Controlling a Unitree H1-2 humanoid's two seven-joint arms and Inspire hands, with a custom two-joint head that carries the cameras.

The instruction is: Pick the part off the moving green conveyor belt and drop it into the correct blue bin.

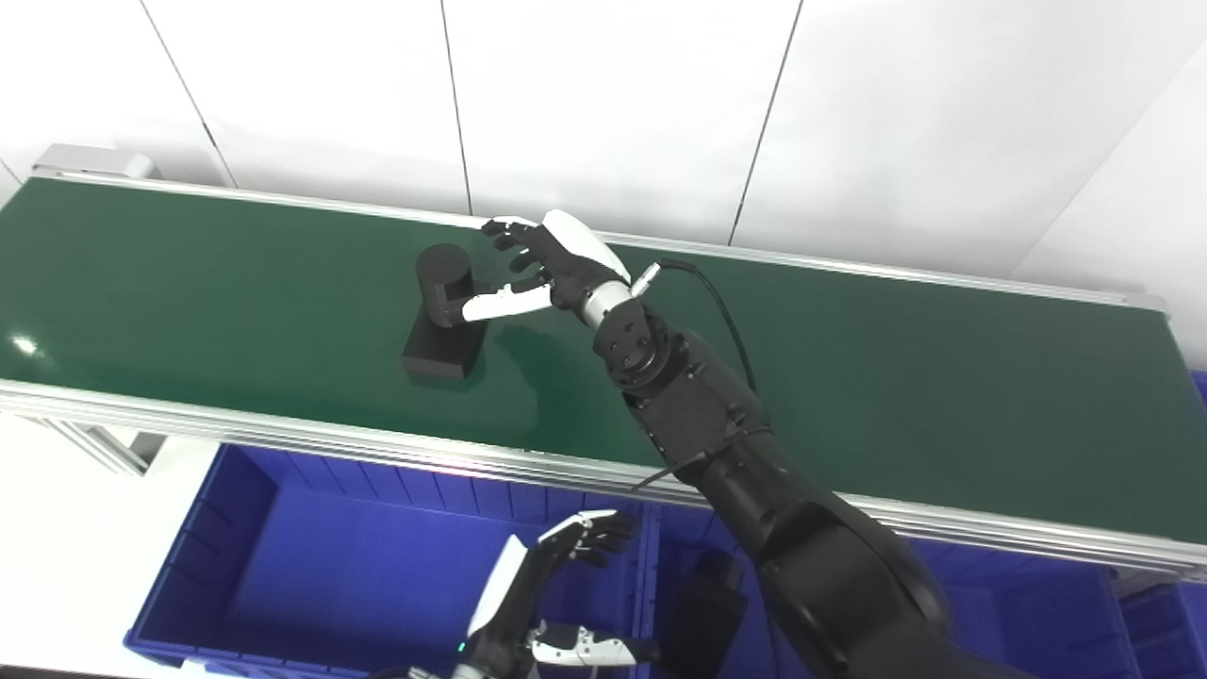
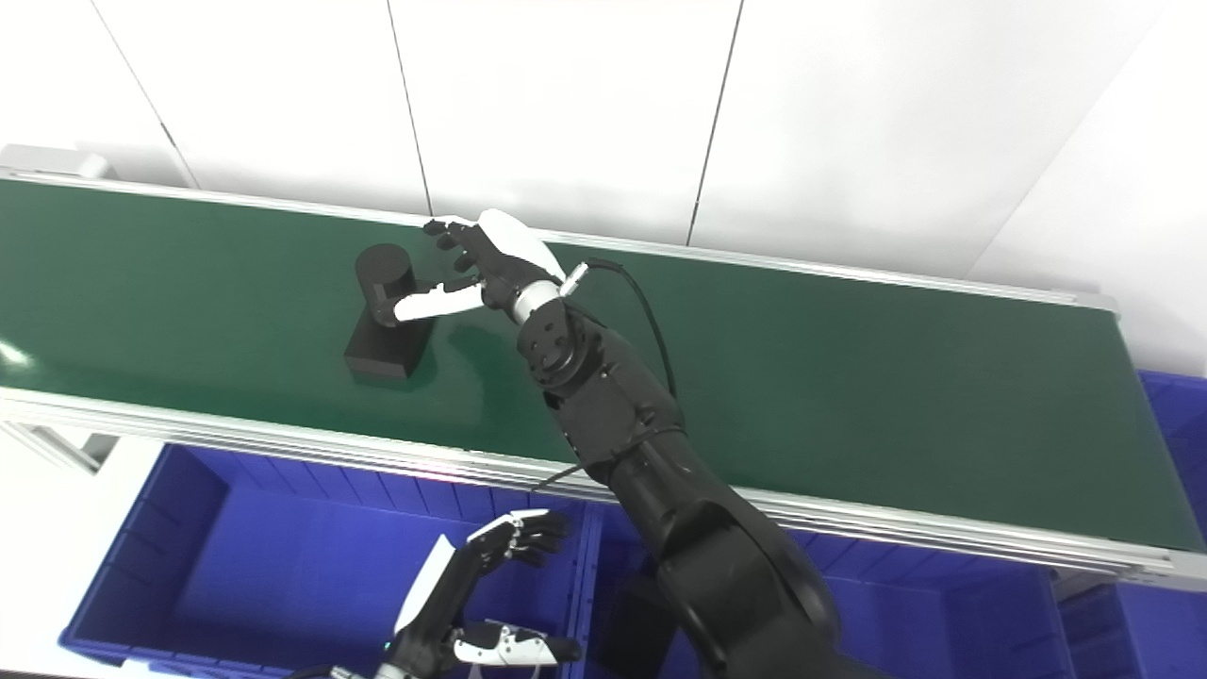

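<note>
Over on the green belt (image 1: 849, 377), your right hand (image 1: 542, 269) is spread open around the black part (image 1: 443, 316) but not gripping yet, so the lift and blue bin (image 1: 311, 566) drop remain.

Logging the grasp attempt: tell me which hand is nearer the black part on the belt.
Right. The right hand is beside the black part, its thumb at the part's cylinder, fingers spread. The left hand hangs low over the blue bin, off the green belt.

Bare green belt (image 1: 896, 377) lies open to my right. The black part (image 1: 441, 316) blocks my right hand (image 1: 552, 269) leftward; the far rail (image 1: 849, 267) stands just behind.
</note>
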